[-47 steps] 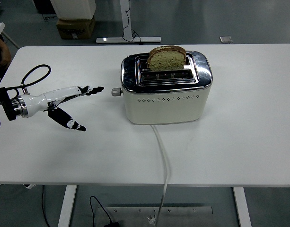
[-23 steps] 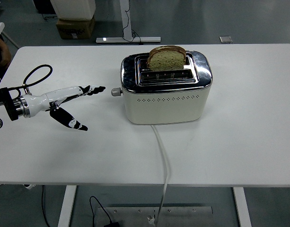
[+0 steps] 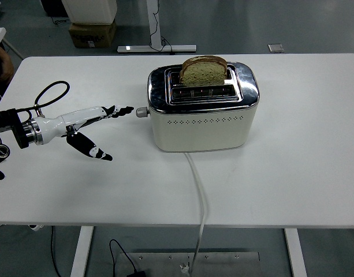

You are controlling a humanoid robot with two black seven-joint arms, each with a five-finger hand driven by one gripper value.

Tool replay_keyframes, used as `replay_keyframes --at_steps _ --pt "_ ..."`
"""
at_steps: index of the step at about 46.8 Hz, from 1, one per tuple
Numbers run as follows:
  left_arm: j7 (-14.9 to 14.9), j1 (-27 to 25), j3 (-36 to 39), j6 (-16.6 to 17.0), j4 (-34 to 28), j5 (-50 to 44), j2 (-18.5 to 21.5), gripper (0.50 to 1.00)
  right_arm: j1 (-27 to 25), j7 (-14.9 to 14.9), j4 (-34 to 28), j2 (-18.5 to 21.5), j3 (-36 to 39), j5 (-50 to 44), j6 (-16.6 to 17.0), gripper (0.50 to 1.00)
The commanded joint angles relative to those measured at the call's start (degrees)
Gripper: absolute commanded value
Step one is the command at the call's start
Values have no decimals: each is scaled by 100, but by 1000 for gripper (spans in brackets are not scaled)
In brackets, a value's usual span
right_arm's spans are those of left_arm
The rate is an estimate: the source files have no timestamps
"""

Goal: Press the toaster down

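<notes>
1. While sitting mid-table with bread (image 3: 204, 70) standing raised in its slot, toaster (image 3: 202, 109) looking heavy and rigid; lever knob (image 3: 142, 112) at 9 o'clock being the place to press, likely springy.
2. Left hand (image 3: 90, 124) reaching from 9 o'clock, fingers (image 3: 120, 109) spread, holding nothing, just short of knob.
3. White table (image 3: 304, 144) looking smooth; cord (image 3: 198, 196) trailing toward 6 o'clock; cardboard box (image 3: 92, 33) lying on floor beyond.

A white counter (image 3: 315, 173) fills most of the frame. Behind it lies grey floor (image 3: 234, 26), with a cardboard box (image 3: 92, 33) at upper left and a white desk foot (image 3: 156, 48) beside it.
</notes>
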Motion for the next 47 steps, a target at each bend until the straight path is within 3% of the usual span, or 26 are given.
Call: replay_keyframes --at_steps 1,47 --pt "4 8 0 -1 40 -1 -47 1000 6 0 0 0 0 0 0 998" --pt "4 26 8 -1 260 -28 -293 1000 -3 0 0 0 0 0 0 998"
